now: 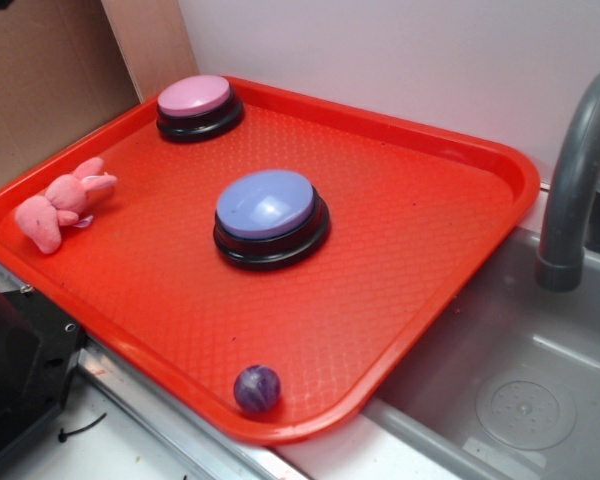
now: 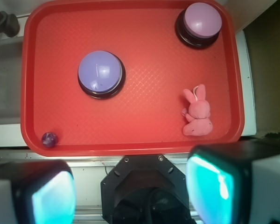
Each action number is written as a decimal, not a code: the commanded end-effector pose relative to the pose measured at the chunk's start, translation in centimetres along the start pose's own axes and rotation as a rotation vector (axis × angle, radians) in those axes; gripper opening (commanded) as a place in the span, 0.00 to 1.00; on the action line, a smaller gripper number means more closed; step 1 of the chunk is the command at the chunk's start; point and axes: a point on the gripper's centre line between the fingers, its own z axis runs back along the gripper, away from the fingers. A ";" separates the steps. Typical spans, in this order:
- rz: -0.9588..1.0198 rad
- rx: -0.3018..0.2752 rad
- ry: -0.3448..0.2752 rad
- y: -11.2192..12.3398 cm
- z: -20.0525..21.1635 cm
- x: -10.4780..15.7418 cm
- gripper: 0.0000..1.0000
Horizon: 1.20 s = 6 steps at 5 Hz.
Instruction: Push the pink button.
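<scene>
The pink button (image 1: 195, 97), pale pink dome on a black base, sits at the far left corner of the red tray (image 1: 410, 250). In the wrist view it is at the top right (image 2: 203, 19). My gripper (image 2: 130, 191) is high above the robot base, off the tray's near edge, well away from the button. Its two fingers with teal pads (image 2: 210, 186) stand wide apart with nothing between them. The gripper does not show in the exterior view.
A larger lavender-blue button (image 1: 268, 205) stands mid-tray (image 2: 100, 72). A pink plush bunny (image 1: 62, 200) lies at the tray's left edge (image 2: 197, 114). A small purple ball (image 1: 256, 388) sits at the near corner. A grey sink (image 1: 520, 400) with faucet (image 1: 575, 180) lies right.
</scene>
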 end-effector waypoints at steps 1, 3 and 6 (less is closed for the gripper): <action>0.000 0.000 0.000 0.0 0.0 0.0 1.00; 0.242 -0.019 -0.104 5.8 -3.9 8.2 1.00; 0.242 -0.019 -0.104 5.8 -3.9 8.2 1.00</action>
